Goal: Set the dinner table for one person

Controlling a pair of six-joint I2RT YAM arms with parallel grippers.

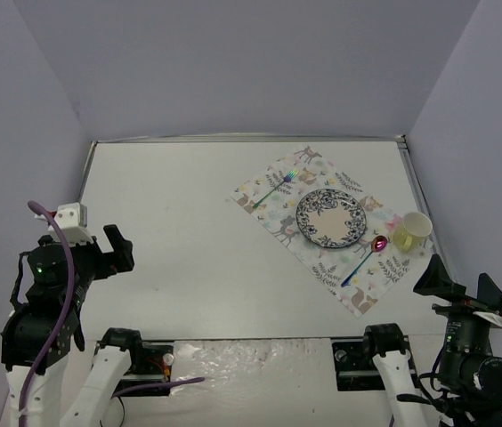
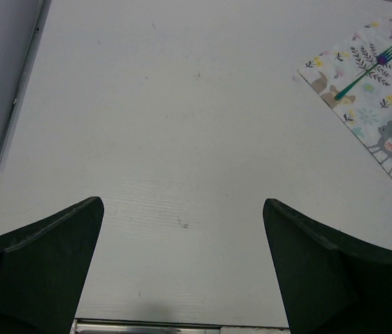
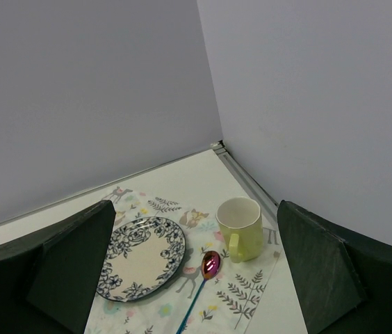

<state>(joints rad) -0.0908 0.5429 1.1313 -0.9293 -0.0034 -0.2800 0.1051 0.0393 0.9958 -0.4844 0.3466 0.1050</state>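
- Large flat white rectangular worktop [image 1: 189,258]: longer axis unclear.
- Pastel animal-print cloth [image 1: 267,203] beneath round floral plate [image 1: 330,218] lies diagonal.
- Left fingers [image 2: 36,271], right fingers [image 3: 50,268] spread, empty.

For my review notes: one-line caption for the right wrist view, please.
Open right gripper framing floral plate, pink-bowled spoon, yellow mug on animal-print placemat.

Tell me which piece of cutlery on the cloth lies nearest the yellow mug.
The spoon with the pink bowl, beside the mug; the green fork lies across the plate from it.
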